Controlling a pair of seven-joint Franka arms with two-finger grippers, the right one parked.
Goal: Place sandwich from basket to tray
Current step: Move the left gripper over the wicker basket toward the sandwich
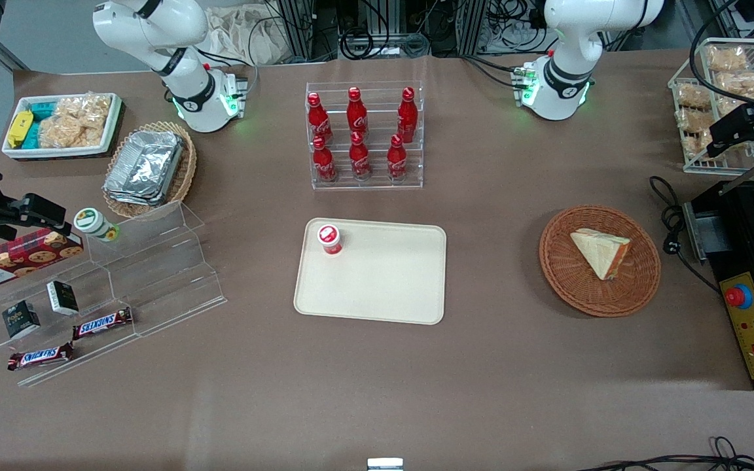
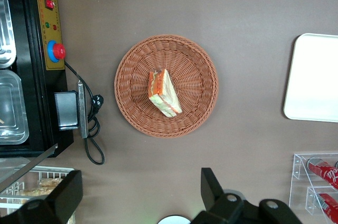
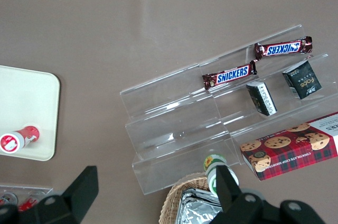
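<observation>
Brown cloth covers the counter (image 1: 377, 392). Raised high above it near the working arm's end hangs the tool (image 2: 140, 195), its two dark fingers spread wide with nothing between them. Well off sideways toward the parked arm's end lies the cream tray (image 1: 377, 288), with a small red-capped cup (image 1: 330, 238) in one corner. Below and just ahead of the tool sits the round wicker basket (image 2: 132, 81). At its middle rests the sandwich (image 2: 165, 93), a wedge whose long axis runs slantwise to the line between the fingers, so a wrist turn looks needed before descending.

sandwich (image 1: 601, 251): 1 | cola bottles (image 1: 358, 133): 6 | Snickers bars (image 1: 102, 323): 2 | tray (image 1: 377, 288): 1
</observation>
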